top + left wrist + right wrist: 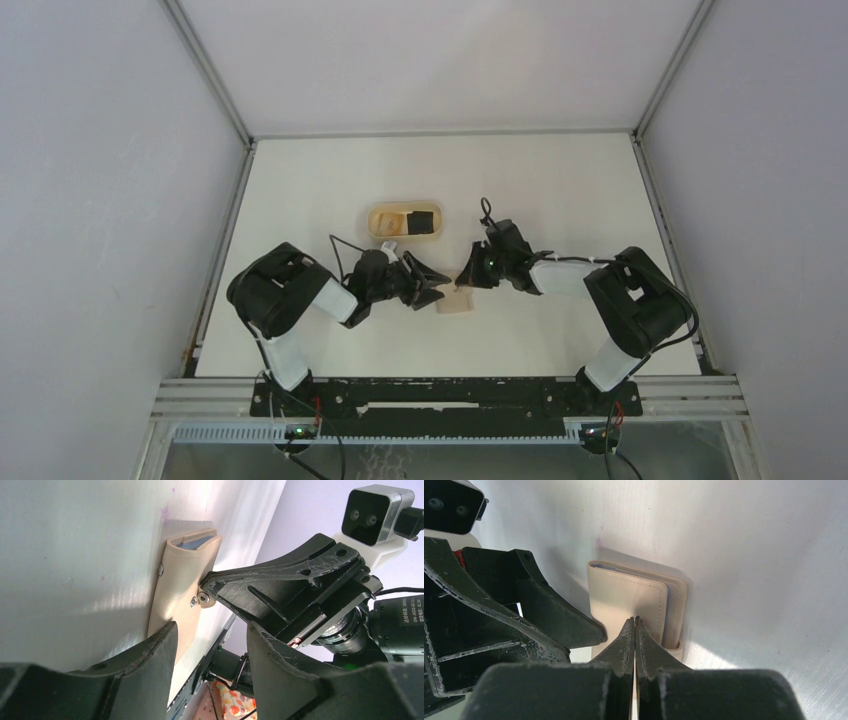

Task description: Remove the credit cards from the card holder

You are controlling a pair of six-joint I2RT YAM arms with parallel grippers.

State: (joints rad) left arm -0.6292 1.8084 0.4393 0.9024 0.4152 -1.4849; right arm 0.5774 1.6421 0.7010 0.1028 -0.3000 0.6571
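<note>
The tan-beige card holder [458, 303] lies flat on the white table between my two grippers. In the left wrist view the card holder [182, 580] shows blue card edges [196, 541] in its open far end. My left gripper [433, 284] is open and empty, and its jaws [211, 630] stand by the holder's near edge, one finger over the corner. My right gripper [463, 280] is shut, and its tips [635, 620] pinch the short closure tab [206, 600], lifted off the cover [629, 597].
The oval light-wood tray [375, 213] sits just behind the left gripper, with a black card [423, 221] and a tan one in it. Grey enclosure walls stand on both sides. The two grippers' fingers are very close together over the card holder.
</note>
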